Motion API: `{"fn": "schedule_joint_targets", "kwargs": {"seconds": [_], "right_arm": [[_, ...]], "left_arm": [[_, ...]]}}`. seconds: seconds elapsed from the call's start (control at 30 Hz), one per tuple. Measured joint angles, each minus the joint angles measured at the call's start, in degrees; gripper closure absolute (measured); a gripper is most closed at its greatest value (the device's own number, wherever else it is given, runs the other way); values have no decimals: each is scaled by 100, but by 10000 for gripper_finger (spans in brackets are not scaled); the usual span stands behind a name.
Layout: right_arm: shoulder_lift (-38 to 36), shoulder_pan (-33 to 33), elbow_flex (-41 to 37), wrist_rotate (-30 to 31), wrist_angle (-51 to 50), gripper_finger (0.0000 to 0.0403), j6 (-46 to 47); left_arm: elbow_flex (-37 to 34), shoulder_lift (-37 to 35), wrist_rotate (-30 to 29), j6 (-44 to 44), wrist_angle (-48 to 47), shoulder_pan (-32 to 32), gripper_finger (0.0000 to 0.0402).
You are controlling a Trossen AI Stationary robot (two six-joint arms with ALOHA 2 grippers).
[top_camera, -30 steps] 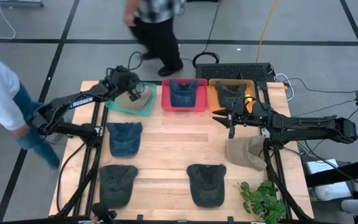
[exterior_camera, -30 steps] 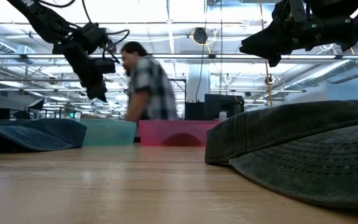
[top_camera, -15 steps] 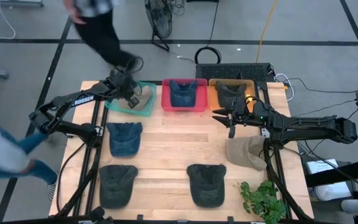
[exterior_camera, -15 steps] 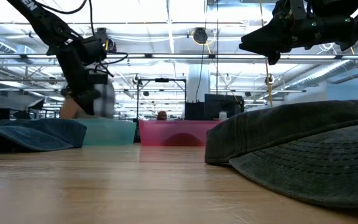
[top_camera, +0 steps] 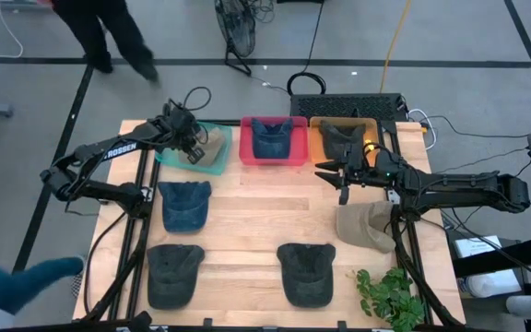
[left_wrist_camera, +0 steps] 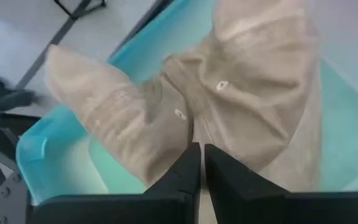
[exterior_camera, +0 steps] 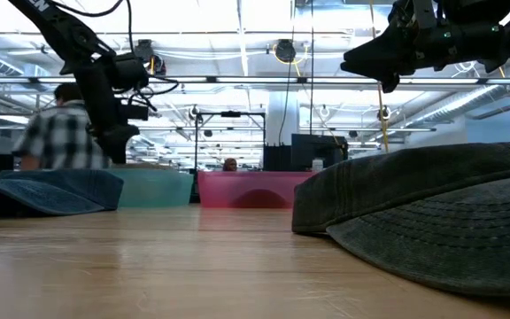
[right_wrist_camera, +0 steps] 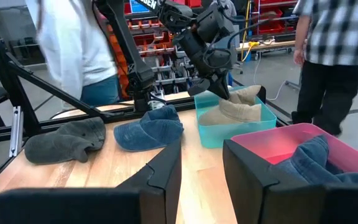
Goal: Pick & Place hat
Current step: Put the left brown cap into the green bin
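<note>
Left hand (top_camera: 193,150), fingers nearly together, over tan hat (top_camera: 212,148) in teal bin (top_camera: 166,153) at 11 o'clock. Right hand (top_camera: 344,177) hovers part-open, empty. Four hats left on counter (top_camera: 247,221).

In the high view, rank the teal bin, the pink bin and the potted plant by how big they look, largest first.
1. and 2. The teal bin and the pink bin look about alike. The left gripper and the tan hat cover part of the teal one, so no ranking.
3. The potted plant, cut off by the picture's bottom edge.
</note>
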Motion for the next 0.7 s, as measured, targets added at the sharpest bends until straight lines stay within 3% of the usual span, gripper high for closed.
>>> {"fn": "schedule_joint_targets", "kwargs": {"seconds": [0.17, 0.3, 0.5, 0.7], "right_arm": [[0, 0, 0, 0, 0, 305, 5], [0, 1, 0, 0, 0, 305, 15], [0, 1, 0, -2, -2, 305, 15], [0, 1, 0, -2, -2, 305, -19]], "left_arm": [[0, -314, -480, 558, 467, -30, 365], [0, -273, -1032, 224, 1276, 100, 365], [0, 168, 96, -352, 2226, 359, 364], [0, 845, 93, -187, 2128, 477, 364]]}}
